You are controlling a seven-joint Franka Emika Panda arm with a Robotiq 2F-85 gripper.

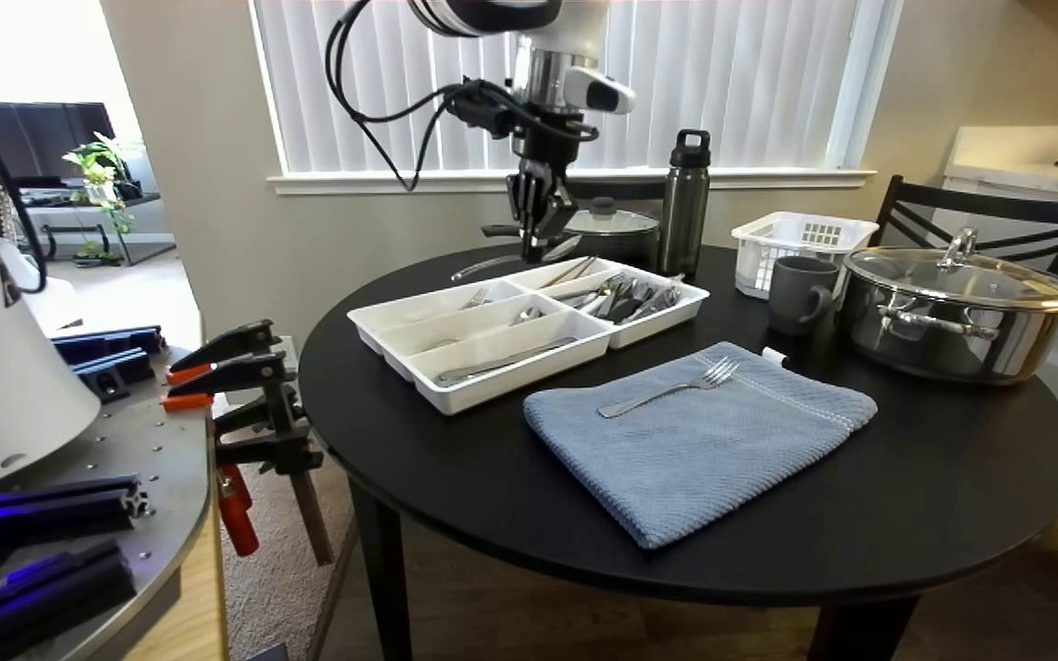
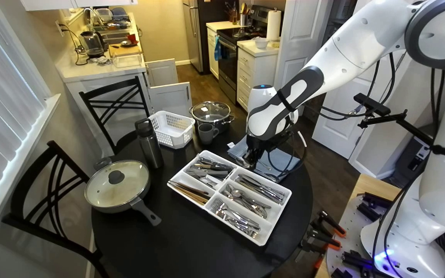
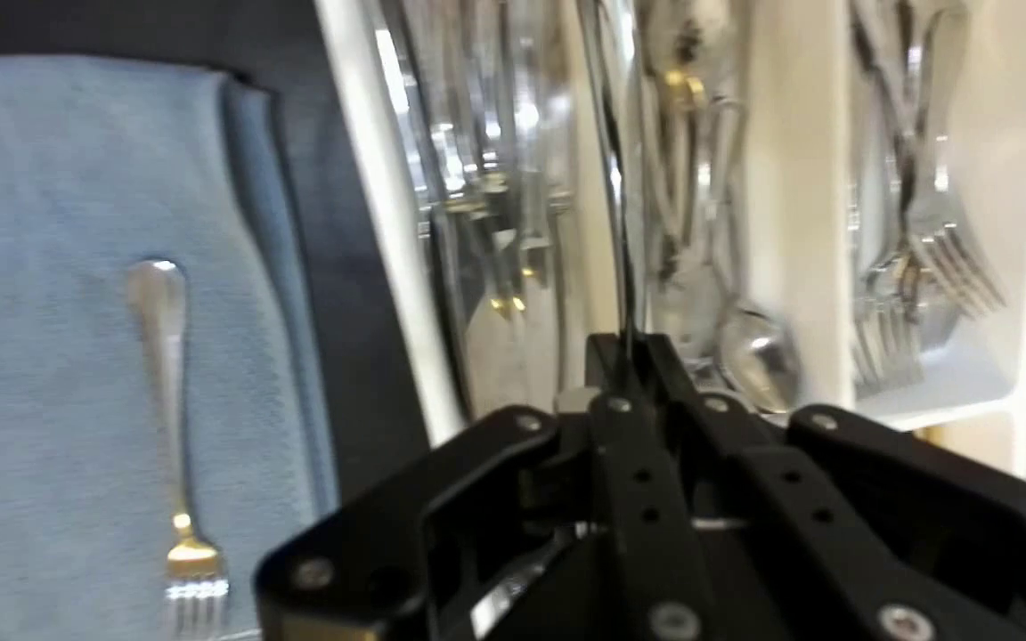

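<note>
Gripping a slim metal utensil [image 1: 485, 266], the gripper [image 3: 628, 347] hangs above a white cutlery tray [image 1: 529, 372], its fingertips clamped on the piece so that both ends stick out past them in an exterior view. It looks like a spoon, though blur in the wrist view leaves that unsure. Seen from the wrist, it lines up roughly with the divider between the knives [image 2: 259, 188] and the spoons [image 2: 237, 193]; the forks [image 2: 238, 219] fill the next compartment, with chopsticks [image 2: 191, 192] and mixed cutlery [image 2: 209, 170] in the remaining two. Beside the tray, a folded blue towel [image 1: 703, 450] lies on the round black table [image 1: 860, 532] with a single fork [image 1: 648, 399] on top. Also standing there are a gray mug [image 1: 797, 294], a white basket [image 1: 757, 266], a steel pot [image 1: 970, 353], a tall bottle [image 1: 686, 216] and a lidded pan [image 2: 126, 189].
</note>
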